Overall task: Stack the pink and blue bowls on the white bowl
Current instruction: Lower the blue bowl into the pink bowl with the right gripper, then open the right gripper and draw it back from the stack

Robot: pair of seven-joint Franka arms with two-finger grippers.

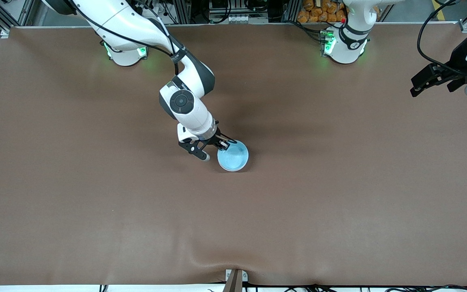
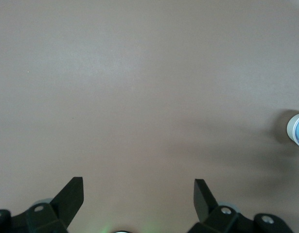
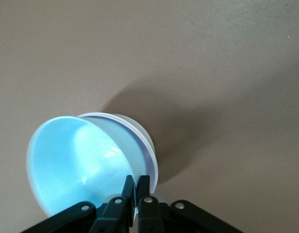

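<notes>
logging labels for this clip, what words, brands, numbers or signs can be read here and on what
No text can be read in any view.
Right arm: a small dark marking on the white link near the wrist, above the right gripper, is too small to read.
Blue bowl, pinched at its rim by those jaws: plain, no print.
Table: plain brown, no marking.
Left gripper, waiting open: no label shows.

The bowls (image 1: 233, 158) sit nested in one stack near the middle of the table (image 1: 95, 202)
</notes>
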